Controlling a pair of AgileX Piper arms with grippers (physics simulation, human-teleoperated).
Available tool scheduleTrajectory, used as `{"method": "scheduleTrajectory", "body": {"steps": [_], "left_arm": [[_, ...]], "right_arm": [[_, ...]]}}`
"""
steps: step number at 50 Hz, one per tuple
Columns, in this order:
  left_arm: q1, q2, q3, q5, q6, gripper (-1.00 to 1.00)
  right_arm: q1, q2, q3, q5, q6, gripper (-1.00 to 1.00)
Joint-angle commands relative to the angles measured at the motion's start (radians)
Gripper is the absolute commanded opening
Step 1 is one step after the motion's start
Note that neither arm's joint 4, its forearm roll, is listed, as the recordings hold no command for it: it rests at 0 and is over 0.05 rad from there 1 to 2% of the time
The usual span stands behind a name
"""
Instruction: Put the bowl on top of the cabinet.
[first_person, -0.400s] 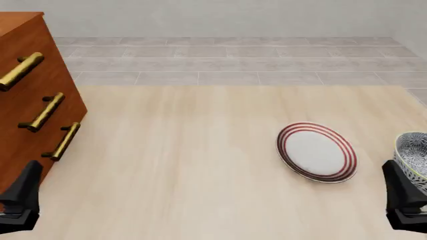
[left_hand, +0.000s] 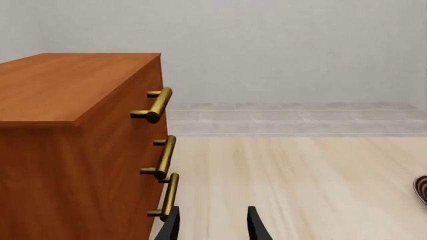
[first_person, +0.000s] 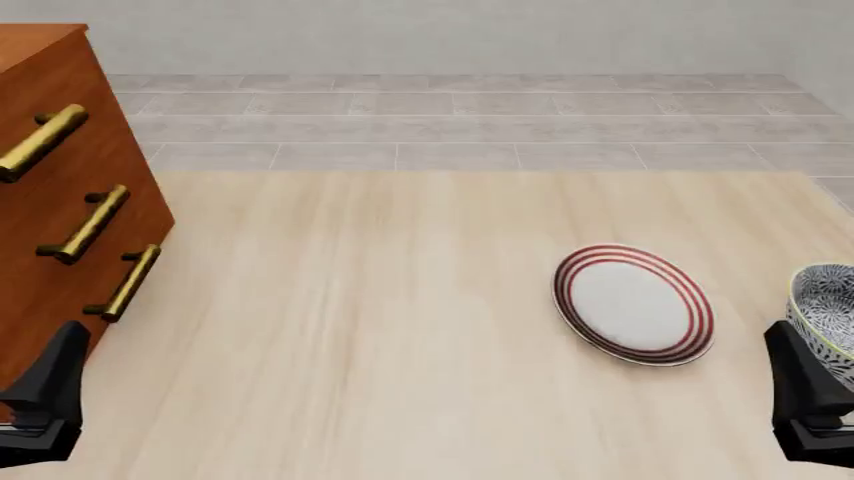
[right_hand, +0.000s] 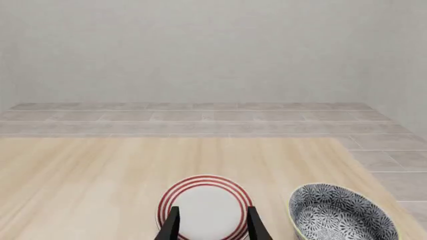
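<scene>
A: Start at the left. What stands there?

B: The cabinet (first_person: 60, 190), reddish-brown wood, at the table's left edge and cut off by the frame. Three brass bar handles (first_person: 91, 225) run down its drawer fronts. From the left wrist view its flat top (left_hand: 63, 85) shows bare.

A: And the left gripper (left_hand: 212, 225)?

B: Low at the near left corner, just beside the cabinet's front. Its two dark fingers (left_hand: 255, 226) stand apart with bare table between them, nothing held.

A: The surface itself?

B: A table (first_person: 387, 330) of pale, light-grained wood, with streaks running toward the far side. Beyond its far edge lies a floor (first_person: 454, 125) of grey rectangular tiles in rows, then a plain pale grey wall (right_hand: 200, 50).

A: Moving right?

B: The middle of the table is bare wood. Right of centre lies a flat white plate (first_person: 634, 304) with red rings at its rim.

A: And the bowl?

B: The bowl (first_person: 825, 315) sits on the table at the far right edge, partly cut off by the frame, near the plate but apart from it. It is upright and deep, with dark floral swirls (right_hand: 340, 212) inside and a thin yellow-green rim.

A: The right gripper (right_hand: 211, 224)?

B: At the near right corner, just beside the bowl. In its wrist view the fingers (right_hand: 172, 225) are spread, the plate showing between them, gripping nothing.
</scene>
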Motion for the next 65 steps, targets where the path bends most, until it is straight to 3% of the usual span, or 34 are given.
{"method": "scheduleTrajectory", "body": {"steps": [1, 9, 10, 12, 14, 18, 30, 36, 42, 48, 65], "left_arm": [[0.002, 0.003, -0.002, -0.002, 0.0, 1.0], [0.002, 0.002, 0.0, -0.002, 0.0, 1.0], [0.002, 0.002, 0.0, -0.003, 0.0, 1.0], [0.002, 0.002, -0.001, -0.002, 0.0, 1.0], [0.002, 0.002, -0.002, -0.001, 0.0, 1.0], [0.002, 0.0, -0.003, 0.002, 0.0, 1.0], [0.002, 0.0, -0.001, 0.0, 0.0, 1.0], [0.002, 0.0, -0.001, 0.001, 0.0, 1.0], [0.002, 0.001, -0.003, 0.002, 0.0, 1.0], [0.002, 0.001, -0.001, 0.0, 0.001, 1.0], [0.002, 0.002, 0.001, -0.005, 0.004, 1.0]], "right_arm": [[0.0, 0.001, 0.0, -0.001, 0.0, 1.0], [0.022, -0.004, -0.002, -0.005, 0.001, 1.0], [0.041, 0.01, -0.022, 0.011, -0.052, 1.0], [0.04, 0.011, -0.077, 0.07, -0.031, 1.0], [0.053, 0.069, -0.115, 0.09, -0.029, 1.0], [0.063, 0.224, -0.157, 0.089, -0.101, 1.0], [-0.003, 0.277, -0.336, 0.369, -0.24, 1.0], [-0.056, 0.284, -0.378, 0.462, -0.334, 1.0], [-0.112, 0.297, -0.418, 0.546, -0.39, 1.0], [-0.16, 0.309, -0.455, 0.595, -0.44, 1.0], [-0.243, 0.335, -0.484, 0.677, -0.497, 1.0]]}}
